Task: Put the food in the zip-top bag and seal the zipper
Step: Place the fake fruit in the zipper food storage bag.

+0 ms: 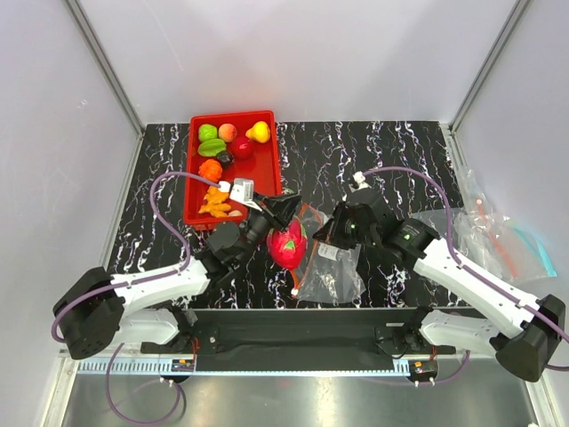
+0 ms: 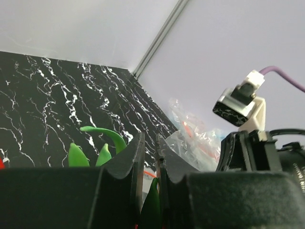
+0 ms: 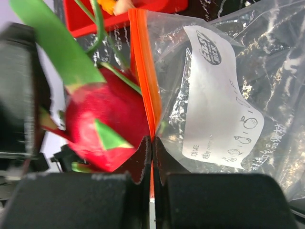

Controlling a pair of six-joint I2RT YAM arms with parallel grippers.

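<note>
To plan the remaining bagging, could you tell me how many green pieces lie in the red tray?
2. One green piece lies in the red tray's far left corner, the second green piece just nearer. The left arm may hide others.

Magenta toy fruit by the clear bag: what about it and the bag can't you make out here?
- Left wrist view: the body of the magenta plastic toy dragon fruit hides below the left pincer and its black fingers; only green leaf tips show.
- Top view: part of the clear plastic zip-top bag's mouth; the right pincer covers it.
- Right wrist view: the white label has print too small to read.
</note>
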